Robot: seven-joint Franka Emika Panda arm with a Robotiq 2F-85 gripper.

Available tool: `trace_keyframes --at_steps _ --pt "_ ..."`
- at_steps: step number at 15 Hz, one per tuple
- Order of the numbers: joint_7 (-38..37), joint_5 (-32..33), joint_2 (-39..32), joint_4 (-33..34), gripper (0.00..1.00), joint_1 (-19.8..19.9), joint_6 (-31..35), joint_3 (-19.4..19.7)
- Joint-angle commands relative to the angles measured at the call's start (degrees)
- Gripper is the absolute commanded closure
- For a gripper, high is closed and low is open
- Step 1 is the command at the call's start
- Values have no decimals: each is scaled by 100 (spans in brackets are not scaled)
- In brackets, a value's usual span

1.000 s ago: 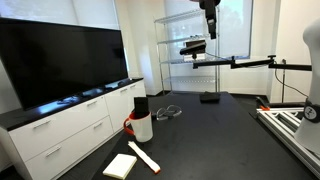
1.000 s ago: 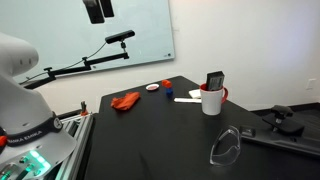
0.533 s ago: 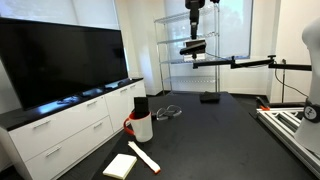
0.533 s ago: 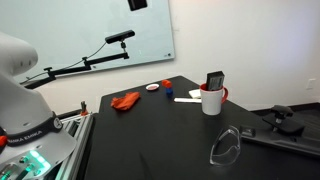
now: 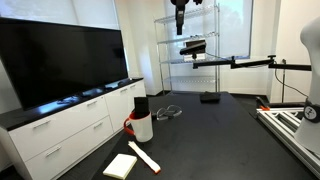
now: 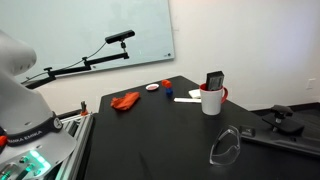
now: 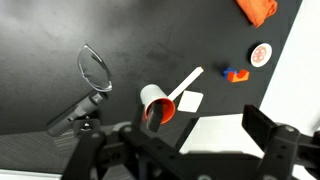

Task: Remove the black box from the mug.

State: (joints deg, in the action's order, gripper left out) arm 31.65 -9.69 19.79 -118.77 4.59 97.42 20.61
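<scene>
Black box [image 6: 214, 80] stands in mug [image 6: 211, 102]; cream stick [image 5: 143, 157] near, glasses [image 6: 226, 146] well apart.

On my black table [image 7: 40, 40] I see clear glasses [image 7: 95, 68] toward ten o'clock, an orange cloth [image 7: 258, 9] at two o'clock, and what may be a small red-and-blue block [image 7: 234, 74] near three o'clock.

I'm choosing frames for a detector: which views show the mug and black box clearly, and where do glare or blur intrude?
In an exterior view the mug and black box are evenly lit and fairly sharp; in an exterior view the bright window backlights the hand, and the TV carries reflections; the wrist view shows the mug small, with the hand's parts dark and soft.
</scene>
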Motion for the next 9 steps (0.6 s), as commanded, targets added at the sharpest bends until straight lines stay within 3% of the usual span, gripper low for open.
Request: trace_keyframes --at_steps 1,5,9 --pt "96 -73 -15 102 0 127 -164 -70" --pt "484 -114 -123 58 0 72 -247 -26" --pt "612 -67 -791 -15 0 86 613 -179"
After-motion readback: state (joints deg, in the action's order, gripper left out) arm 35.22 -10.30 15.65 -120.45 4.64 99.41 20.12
